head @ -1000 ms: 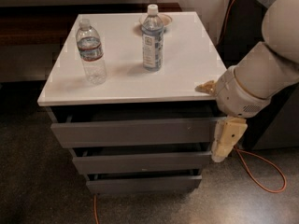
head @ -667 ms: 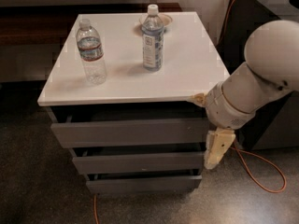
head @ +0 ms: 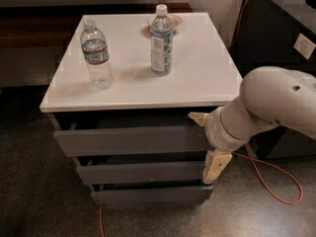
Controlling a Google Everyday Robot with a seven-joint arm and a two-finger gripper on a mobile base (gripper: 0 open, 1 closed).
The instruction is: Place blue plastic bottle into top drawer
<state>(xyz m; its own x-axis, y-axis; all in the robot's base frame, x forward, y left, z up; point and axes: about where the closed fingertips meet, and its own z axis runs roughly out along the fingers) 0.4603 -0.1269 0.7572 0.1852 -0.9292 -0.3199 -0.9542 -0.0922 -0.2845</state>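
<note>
We judge drawer-opening step: gripper point(head: 207, 141) at right end of top drawer point(head: 131, 141), jaws wide, empty (blue plastic bottle point(head: 161, 41) untouched). Next: hook front, pull.

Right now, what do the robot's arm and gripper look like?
The arm is a smooth, rounded off-white casing with a collar at the wrist. The gripper, beside the top drawer's right end, has two cream-yellow fingers.
</note>
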